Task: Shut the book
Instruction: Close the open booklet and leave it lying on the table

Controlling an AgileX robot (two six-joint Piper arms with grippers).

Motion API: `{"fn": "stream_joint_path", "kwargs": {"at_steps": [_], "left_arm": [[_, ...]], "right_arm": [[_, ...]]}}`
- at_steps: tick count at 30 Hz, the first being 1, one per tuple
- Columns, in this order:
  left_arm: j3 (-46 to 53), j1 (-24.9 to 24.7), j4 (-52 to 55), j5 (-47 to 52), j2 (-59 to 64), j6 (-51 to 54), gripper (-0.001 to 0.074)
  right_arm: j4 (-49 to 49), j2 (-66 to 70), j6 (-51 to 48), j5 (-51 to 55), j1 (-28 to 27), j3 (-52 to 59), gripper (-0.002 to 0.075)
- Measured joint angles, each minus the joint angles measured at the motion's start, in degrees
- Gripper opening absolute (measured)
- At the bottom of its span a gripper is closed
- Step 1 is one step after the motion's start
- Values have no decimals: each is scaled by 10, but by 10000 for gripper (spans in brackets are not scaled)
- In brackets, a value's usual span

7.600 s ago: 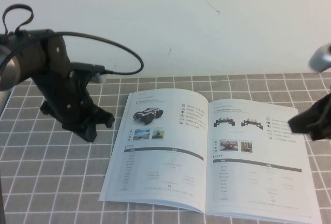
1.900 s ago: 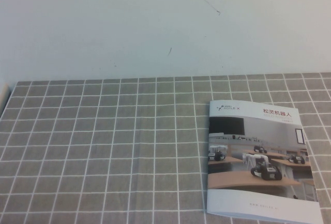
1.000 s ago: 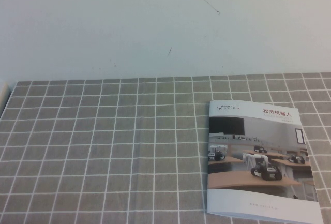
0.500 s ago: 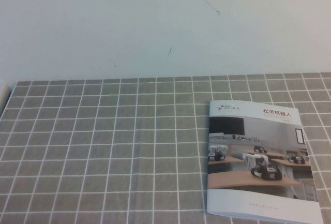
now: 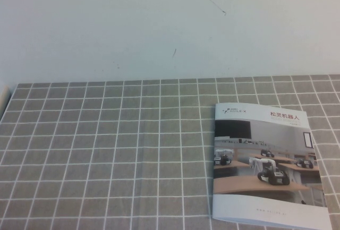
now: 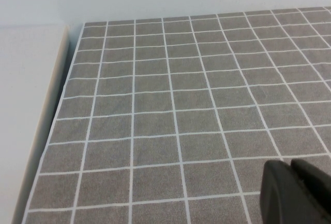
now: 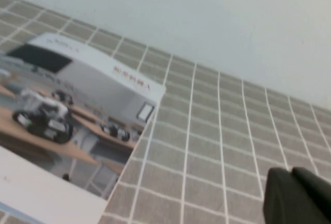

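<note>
**Inspector:** Position and condition of the book (image 5: 268, 166)?

**Assistant:** Closed, front cover up, lying flat on the grey checked cloth (image 5: 106, 150) at the lower right of the high view. Its spine faces the middle of the frame. The cover shows a title line above a photograph of robots on desks.

**Inspector:** Left end effector (image 6: 291, 190)?

**Assistant:** Seen only by its own wrist camera. The fingers are together and hold nothing. It is above bare cloth, not far from the cloth's edge, where the white table (image 6: 26, 105) shows.

**Inspector:** Right end effector (image 7: 292, 193)?

**Assistant:** Also seen only by its own wrist camera. The fingers are together and empty. It is above the cloth, near the book (image 7: 67, 115) but not touching it.
</note>
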Motion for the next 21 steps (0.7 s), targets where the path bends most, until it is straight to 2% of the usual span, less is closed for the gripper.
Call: {"fn": "stream_joint_path", "kwargs": {"at_steps": [3, 15, 21], "left_arm": [[0, 0, 0, 0, 0, 0, -3], [-1, 0, 0, 0, 0, 0, -3], [-1, 0, 0, 0, 0, 0, -3]], "right_arm": [[-2, 0, -1, -15, -4, 46, -3], [-6, 0, -4, 13, -4, 45, -3], [-46, 0, 64, 13, -4, 45, -3]]}}
